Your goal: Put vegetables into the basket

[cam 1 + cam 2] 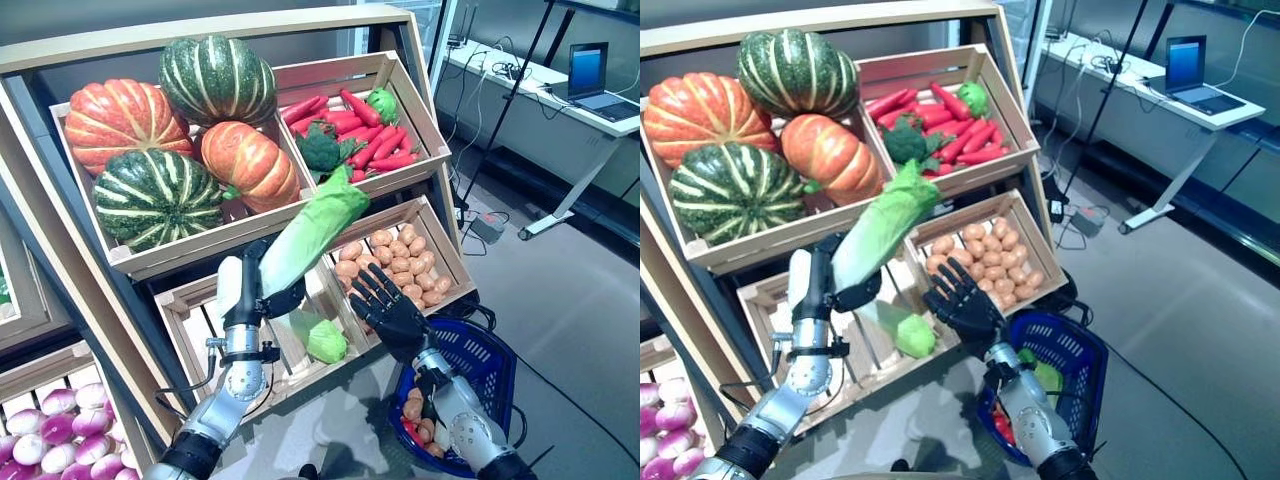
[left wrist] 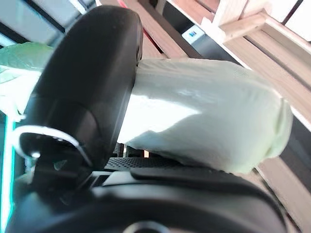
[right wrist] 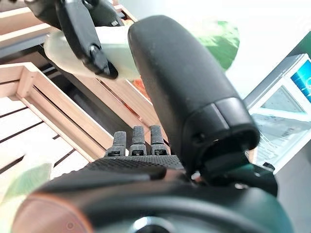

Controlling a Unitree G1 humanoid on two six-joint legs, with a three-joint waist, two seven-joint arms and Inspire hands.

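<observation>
Left hand grips a cabbage raised before the crates; right hand, fingers spread and empty, before the potato crate.

The left hand is raised up on its arm, with fingers curled tight around something. The right hand is up too, fingers spread wide apart.

— What do I have in front of me?

— A shelf: pumpkins in the upper left crate, peppers in the crate to their right. Potatoes sit in the lower right crate, below the peppers.

— And the cabbage?

— In my left hand, raised before the lower left crate, where another cabbage lies. The basket stands on the floor, right of the shelf, beside my right hand.
</observation>
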